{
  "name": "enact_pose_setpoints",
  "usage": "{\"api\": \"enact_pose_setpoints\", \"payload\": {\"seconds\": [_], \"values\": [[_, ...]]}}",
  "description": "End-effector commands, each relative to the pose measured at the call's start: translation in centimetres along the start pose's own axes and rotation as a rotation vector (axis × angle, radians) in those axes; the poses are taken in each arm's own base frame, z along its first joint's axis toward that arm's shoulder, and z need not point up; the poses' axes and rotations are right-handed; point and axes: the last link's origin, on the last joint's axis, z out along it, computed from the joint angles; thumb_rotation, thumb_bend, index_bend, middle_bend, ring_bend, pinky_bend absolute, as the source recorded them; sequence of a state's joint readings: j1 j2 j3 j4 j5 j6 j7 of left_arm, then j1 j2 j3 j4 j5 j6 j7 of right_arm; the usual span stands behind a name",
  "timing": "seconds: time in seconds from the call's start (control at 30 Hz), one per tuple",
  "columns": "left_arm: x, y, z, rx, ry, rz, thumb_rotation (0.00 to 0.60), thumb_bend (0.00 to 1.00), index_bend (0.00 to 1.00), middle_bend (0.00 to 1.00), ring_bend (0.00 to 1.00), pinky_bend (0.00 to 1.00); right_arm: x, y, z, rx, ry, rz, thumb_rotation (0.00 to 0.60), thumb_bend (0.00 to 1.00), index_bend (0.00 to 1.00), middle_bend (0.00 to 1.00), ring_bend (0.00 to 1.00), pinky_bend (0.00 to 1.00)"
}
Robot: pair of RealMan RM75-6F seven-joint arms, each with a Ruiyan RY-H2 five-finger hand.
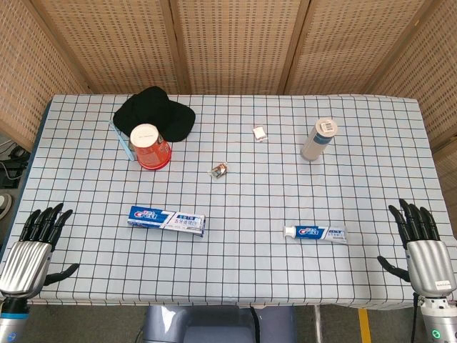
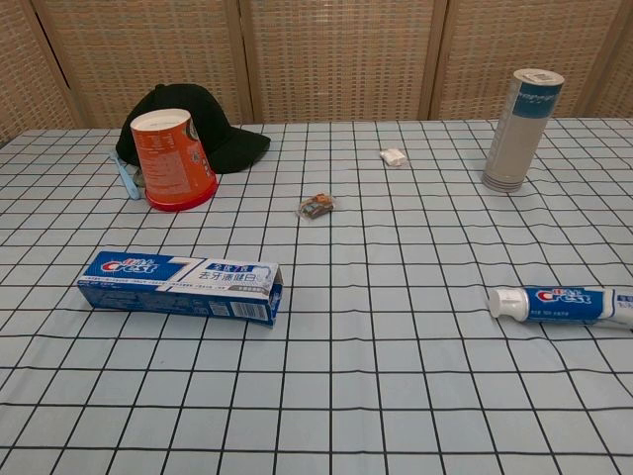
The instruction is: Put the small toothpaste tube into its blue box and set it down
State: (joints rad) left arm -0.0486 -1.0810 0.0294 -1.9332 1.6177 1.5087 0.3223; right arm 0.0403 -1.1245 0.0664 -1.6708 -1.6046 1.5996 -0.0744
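Note:
The blue toothpaste box (image 1: 167,220) (image 2: 181,287) lies flat on the checked tablecloth, left of centre, its open end facing right. The small toothpaste tube (image 1: 315,233) (image 2: 562,303) lies on its side to the right, white cap pointing left toward the box. My left hand (image 1: 32,248) hovers at the table's near left corner, fingers spread, holding nothing. At the near right corner my right hand (image 1: 423,248) is likewise spread and empty. Both hands are clear of the box and tube. The chest view shows neither hand.
An orange cup (image 1: 151,147) (image 2: 173,160) stands upside down at the back left, beside a black cap (image 1: 153,111) (image 2: 195,124). A grey cylindrical canister (image 1: 318,139) (image 2: 521,130) stands back right. A small wrapped candy (image 1: 219,170) (image 2: 316,206) and a white packet (image 1: 260,133) (image 2: 394,156) lie mid-table.

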Motion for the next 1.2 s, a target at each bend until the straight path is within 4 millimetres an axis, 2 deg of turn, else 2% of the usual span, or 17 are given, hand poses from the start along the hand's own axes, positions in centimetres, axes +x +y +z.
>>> {"api": "enact_pose_setpoints", "payload": {"seconds": [0.03,0.3,0.43,0.6,0.73,0.83,0.87,1.1,1.2], "values": [[0.0,0.0,0.0,0.001,-0.003,0.0,0.6,0.0,0.0,0.0,0.0,0.0,-0.1,0.1,0.1,-0.004,-0.005,-0.001,0.6,0.0,0.01,0.0,0.0,0.0],[-0.1,0.0,0.0,-0.002,-0.008,-0.002,0.6,0.0,0.0,0.0,0.0,0.0,-0.7,-0.2,0.3,0.005,-0.045,0.016,0.6,0.0,0.07,0.0,0.0,0.0],[-0.1,0.1,0.0,-0.003,-0.011,0.001,0.6,0.0,0.0,0.0,0.0,0.0,-1.7,-0.8,1.5,0.042,-0.101,0.004,0.6,0.0,0.12,0.06,0.0,0.0],[-0.3,0.3,0.2,-0.004,-0.015,0.001,0.6,0.0,0.0,0.0,0.0,0.0,-3.1,-1.9,4.5,0.092,-0.166,-0.065,0.6,0.0,0.23,0.2,0.13,0.21],[-0.5,0.3,0.6,0.004,-0.024,0.006,0.6,0.0,0.0,0.0,0.0,0.0,-5.4,-3.3,6.6,0.111,-0.266,-0.094,0.6,0.0,0.31,0.28,0.22,0.31],[-0.7,0.2,1.0,0.014,-0.034,0.01,0.6,0.0,0.0,0.0,0.0,0.0,-7.4,-4.4,7.9,0.125,-0.31,-0.133,0.6,0.01,0.37,0.34,0.27,0.33],[-0.8,0.1,1.1,0.02,-0.04,0.009,0.6,0.0,0.0,0.0,0.0,0.0,-8.7,-4.9,8.3,0.127,-0.346,-0.141,0.6,0.02,0.38,0.34,0.27,0.34],[-1.1,-0.2,1.8,0.036,-0.065,0.007,0.6,0.0,0.0,0.0,0.0,0.0,-12.6,-6.8,9.4,0.082,-0.399,-0.146,0.6,0.07,0.4,0.37,0.3,0.36],[-1.1,-0.2,1.9,0.039,-0.068,0.008,0.6,0.0,0.0,0.0,0.0,0.0,-13.6,-7.3,9.4,0.066,-0.402,-0.149,0.6,0.1,0.41,0.39,0.33,0.39]]}}
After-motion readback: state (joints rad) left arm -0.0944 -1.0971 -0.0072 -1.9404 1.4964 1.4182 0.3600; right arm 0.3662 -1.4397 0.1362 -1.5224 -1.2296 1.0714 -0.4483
